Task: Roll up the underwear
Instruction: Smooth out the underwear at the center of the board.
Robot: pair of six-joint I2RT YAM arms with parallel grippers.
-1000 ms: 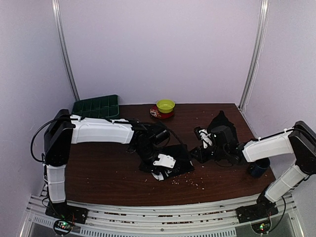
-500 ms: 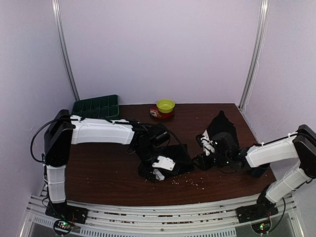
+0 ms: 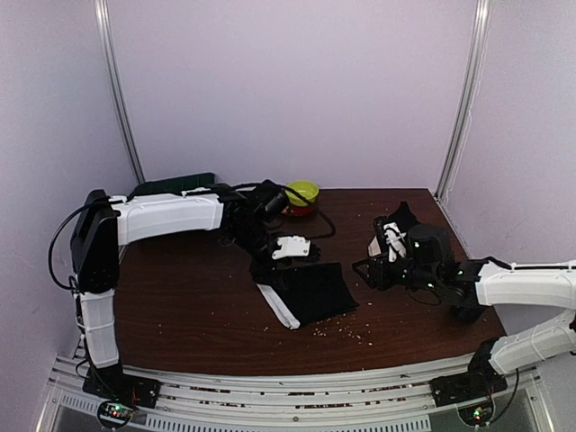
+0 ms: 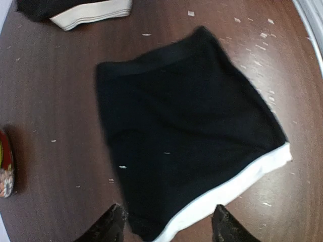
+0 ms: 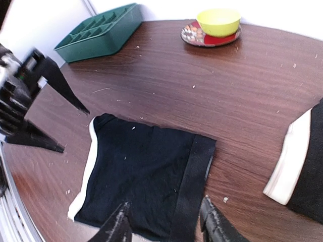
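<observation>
the brown table (image 3: 180, 306) carries everything, and places here are told from the flat underwear (image 3: 315, 292), the plain black piece spread out near the table's middle with its white band (image 4: 237, 184) along the edge toward the left arm's side

the green tray (image 3: 171, 184) sits well apart from the flat underwear, off at the far left corner

the second underwear (image 3: 400, 220) lies bunched to the far right of it, not touching, one white-trimmed edge showing in the right wrist view

the left gripper (image 4: 167, 229) hangs over the flat underwear's far left side, fingers spread and holding nothing, the white band just ahead of its tips

the right gripper (image 5: 165, 224) is just to the right of the flat underwear, also spread and empty, facing the plain black hem

the yellow bowl (image 3: 302, 191) on its red plate (image 3: 290, 209) stands beyond the flat underwear at the back edge

pale crumbs (image 3: 346, 331) are scattered just near of it

judging by this, the piece is laid flat and no turn of the roll exists yet, so the step in hand is starting the roll

the next move probably calls for one gripper to come down and pinch an edge, then curl it over onto the cloth while the other steadies the opposite side so the thin fabric does not slide
</observation>
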